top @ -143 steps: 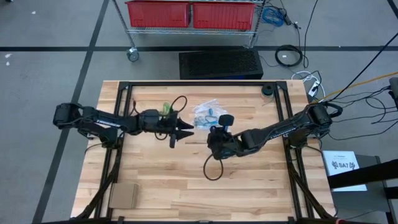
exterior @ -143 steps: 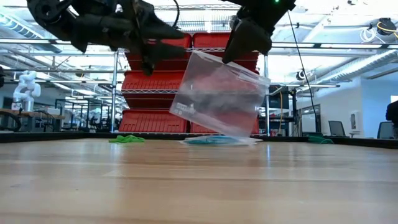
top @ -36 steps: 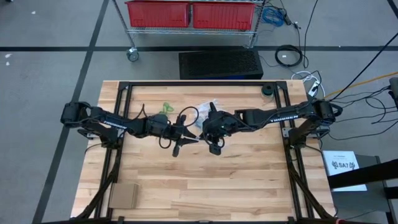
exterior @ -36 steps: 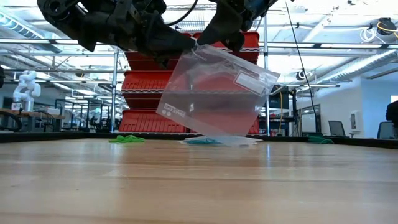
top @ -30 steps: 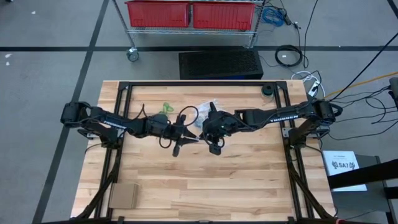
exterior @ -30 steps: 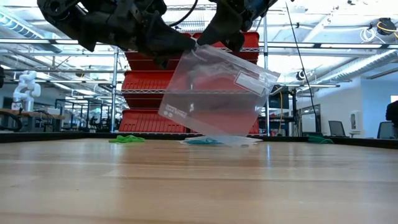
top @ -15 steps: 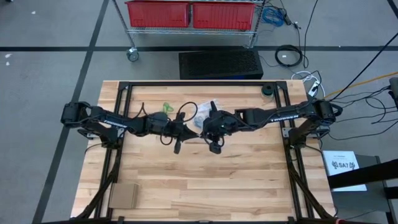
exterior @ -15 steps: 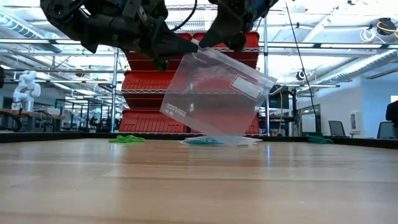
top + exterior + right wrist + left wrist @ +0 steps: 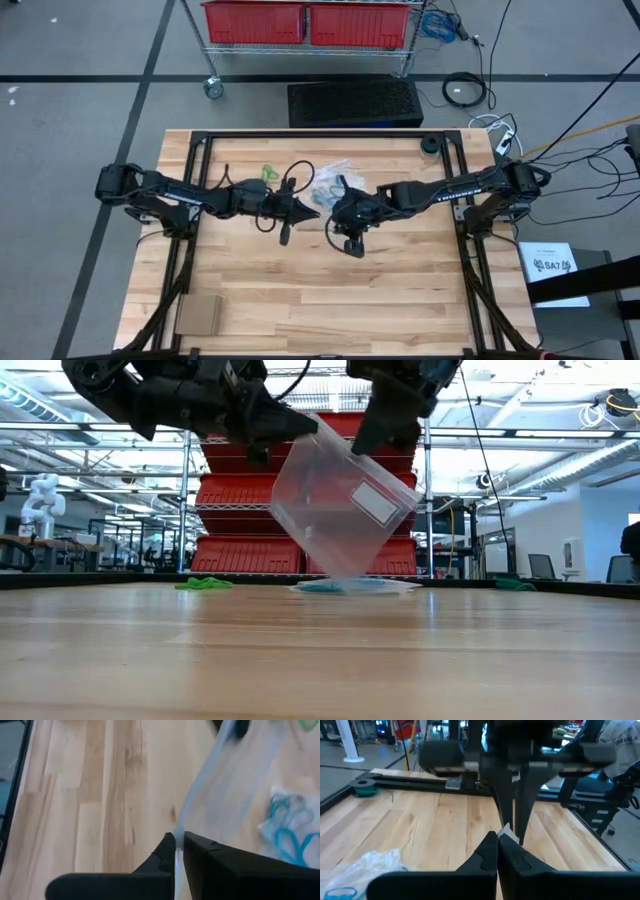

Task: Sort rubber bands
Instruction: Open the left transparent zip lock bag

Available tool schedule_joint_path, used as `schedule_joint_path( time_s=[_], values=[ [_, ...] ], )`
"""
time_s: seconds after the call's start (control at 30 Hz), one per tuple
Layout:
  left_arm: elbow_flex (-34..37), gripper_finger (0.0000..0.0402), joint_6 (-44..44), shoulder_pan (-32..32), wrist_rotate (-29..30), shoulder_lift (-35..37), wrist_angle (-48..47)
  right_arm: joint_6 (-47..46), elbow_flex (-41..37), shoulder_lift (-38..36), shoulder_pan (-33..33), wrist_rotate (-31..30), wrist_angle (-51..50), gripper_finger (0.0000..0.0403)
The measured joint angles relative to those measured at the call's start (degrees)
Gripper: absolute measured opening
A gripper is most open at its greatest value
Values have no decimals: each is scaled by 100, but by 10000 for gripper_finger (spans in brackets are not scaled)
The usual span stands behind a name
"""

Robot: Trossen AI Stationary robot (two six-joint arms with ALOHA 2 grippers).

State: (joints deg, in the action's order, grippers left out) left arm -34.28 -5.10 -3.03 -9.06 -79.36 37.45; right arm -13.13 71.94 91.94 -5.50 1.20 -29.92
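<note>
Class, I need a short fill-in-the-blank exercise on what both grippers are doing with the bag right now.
1. The left gripper and right gripper together hold one clear plastic ____ above the table.
2. Both grippers are ____ on it.
3. The green rubber bands lie on the ____.

Missing words: bag; shut; table

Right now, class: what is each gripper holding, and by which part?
Both hold one clear plastic bag above the table: the left gripper pinches one top corner, the right gripper the top edge at the other side.
</note>
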Motion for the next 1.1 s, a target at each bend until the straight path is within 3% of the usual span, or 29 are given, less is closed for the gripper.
schedule_joint_path(
  time_s=[0.57,0.77,1.1],
  values=[
    [0,0,148,-122,28,261,-190,-785,-11,7,-404,-6,-1118,2],
    [0,0,149,-137,22,261,-288,-1101,-11,-62,-555,-338,-1342,4],
    [-7,0,148,-151,52,263,-387,-1184,313,-410,-791,-1168,-1456,94]
  ],
)
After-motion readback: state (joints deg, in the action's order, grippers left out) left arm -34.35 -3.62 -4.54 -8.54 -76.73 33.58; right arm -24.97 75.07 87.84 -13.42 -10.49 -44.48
